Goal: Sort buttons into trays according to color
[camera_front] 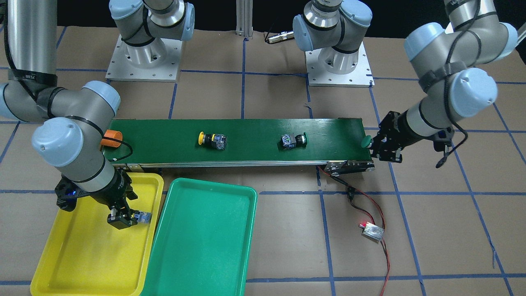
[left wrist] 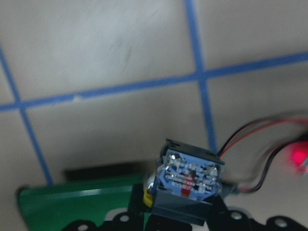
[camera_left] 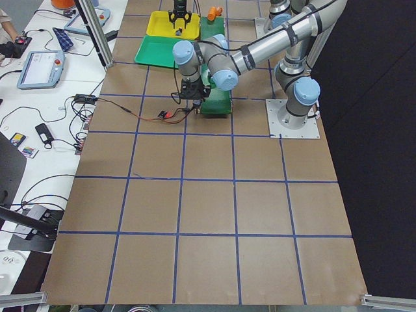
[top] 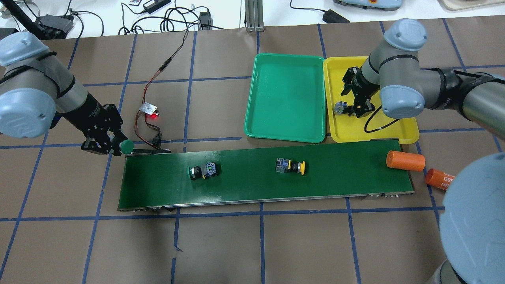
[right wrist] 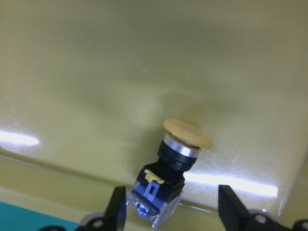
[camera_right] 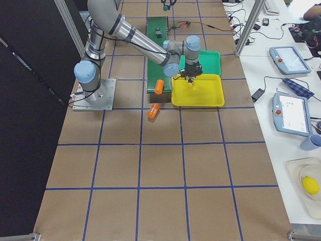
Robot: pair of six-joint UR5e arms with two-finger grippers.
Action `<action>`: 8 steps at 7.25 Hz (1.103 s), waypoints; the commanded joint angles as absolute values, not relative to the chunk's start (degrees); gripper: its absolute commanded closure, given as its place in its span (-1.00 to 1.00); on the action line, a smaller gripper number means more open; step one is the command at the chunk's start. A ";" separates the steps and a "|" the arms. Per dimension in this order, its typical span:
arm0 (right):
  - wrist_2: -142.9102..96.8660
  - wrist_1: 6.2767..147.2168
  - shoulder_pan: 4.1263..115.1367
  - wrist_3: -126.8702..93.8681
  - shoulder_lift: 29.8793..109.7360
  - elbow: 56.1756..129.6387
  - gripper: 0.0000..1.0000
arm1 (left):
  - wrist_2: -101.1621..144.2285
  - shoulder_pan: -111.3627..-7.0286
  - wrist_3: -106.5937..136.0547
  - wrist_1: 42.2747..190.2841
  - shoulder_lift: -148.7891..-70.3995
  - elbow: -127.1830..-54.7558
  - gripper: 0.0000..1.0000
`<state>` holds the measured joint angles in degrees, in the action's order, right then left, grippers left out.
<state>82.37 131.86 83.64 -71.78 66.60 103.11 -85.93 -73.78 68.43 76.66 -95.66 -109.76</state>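
My left gripper [top: 112, 142] is shut on a green-capped button [top: 127, 146] at the left end of the conveyor; the left wrist view shows its grey-blue block [left wrist: 190, 179] between the fingers. My right gripper [top: 355, 108] is open, low over the yellow tray [top: 394, 132]. A yellow-capped button [right wrist: 175, 161] lies on the tray floor between its spread fingers. The green tray [top: 284, 98] beside it holds nothing. On the belt lie a green button [top: 203, 170] and a yellow button [top: 291, 166].
The long dark-green conveyor [top: 256, 189] crosses the table. One orange cylinder [top: 405, 161] lies on its right end, another [top: 440, 179] on the table beside it. A small circuit board with a red light [top: 149, 109] and its wires lie near the left gripper.
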 commanded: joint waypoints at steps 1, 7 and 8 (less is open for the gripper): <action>82.79 125.45 86.38 -72.42 72.83 104.67 -1.00 | -85.60 -79.86 79.86 76.73 -91.15 -114.16 0.90; 82.88 109.25 91.39 -81.28 89.65 113.73 -1.00 | -86.39 -84.02 87.46 62.00 -92.20 -122.77 0.12; 82.79 109.34 93.23 -83.56 88.95 113.73 -1.00 | -86.48 -84.02 87.63 61.62 -91.33 -122.78 -0.38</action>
<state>82.79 109.38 90.93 -80.60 89.35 113.27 -86.26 -84.01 87.67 64.04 -91.99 -121.92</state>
